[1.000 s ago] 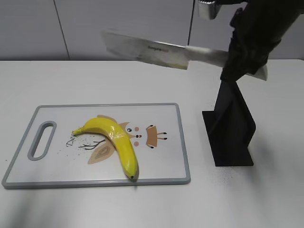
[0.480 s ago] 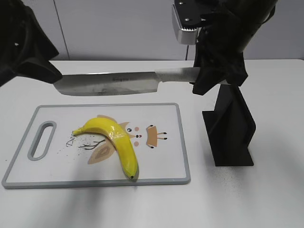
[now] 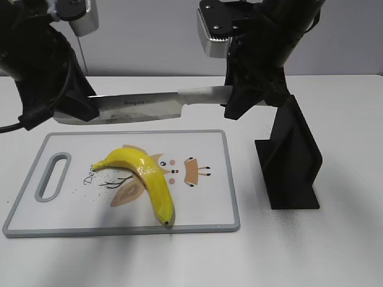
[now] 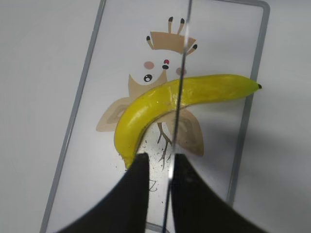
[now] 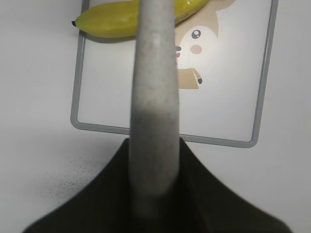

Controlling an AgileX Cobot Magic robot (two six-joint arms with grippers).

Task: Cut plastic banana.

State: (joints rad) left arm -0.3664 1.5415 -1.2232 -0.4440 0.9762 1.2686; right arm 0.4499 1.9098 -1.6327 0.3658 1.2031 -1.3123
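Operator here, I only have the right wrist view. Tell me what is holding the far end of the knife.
Observer: The left gripper is still closing around the blade's tip end; its fingers straddle the thin edge.
Operator: Report where the blade sits over the banana.
Observer: In the left wrist view the knife crosses the plastic banana near its middle.
Operator: Confirm contact.
Observer: None. In the exterior view the blade hangs above the cutting board, level, and the banana is uncut.

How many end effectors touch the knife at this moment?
1. The right end effector holds the knife by its handle; the left end effector is still closing around the blade's far end.
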